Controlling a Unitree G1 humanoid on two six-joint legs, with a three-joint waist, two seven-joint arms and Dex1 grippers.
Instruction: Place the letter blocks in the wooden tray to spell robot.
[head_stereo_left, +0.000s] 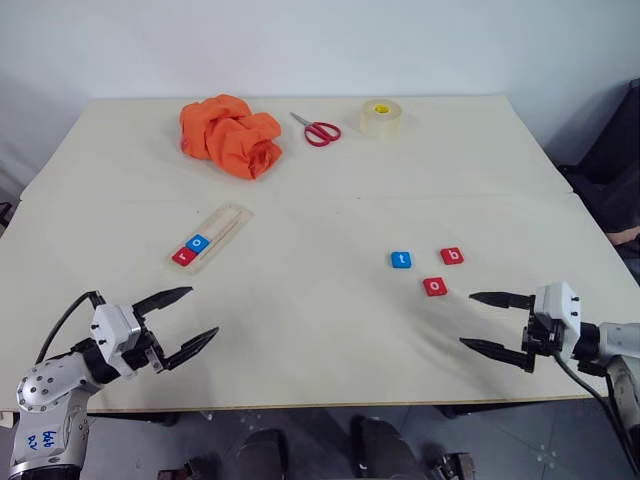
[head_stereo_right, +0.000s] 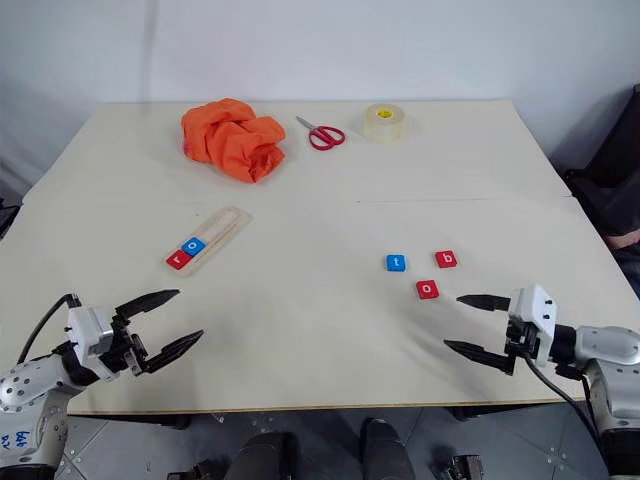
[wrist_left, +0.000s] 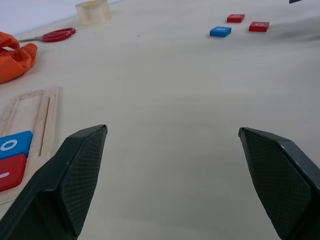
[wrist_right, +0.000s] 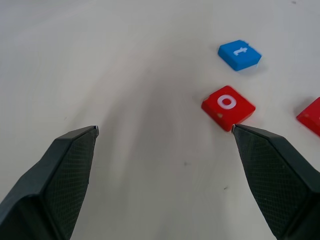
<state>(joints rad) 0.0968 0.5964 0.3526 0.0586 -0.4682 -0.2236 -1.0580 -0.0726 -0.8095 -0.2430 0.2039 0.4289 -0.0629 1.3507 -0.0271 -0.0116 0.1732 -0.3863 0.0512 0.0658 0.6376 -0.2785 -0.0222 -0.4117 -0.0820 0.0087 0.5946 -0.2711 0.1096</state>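
left eye view | left gripper (head_stereo_left: 190, 318) fingers spread | right gripper (head_stereo_left: 484, 322) fingers spread, empty

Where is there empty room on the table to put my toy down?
The widest bare patch lies mid-table, between the wooden tray and the three loose letter blocks. Another runs along the near edge between the two grippers. The far edge is crowded: orange cloth, scissors, tape roll.
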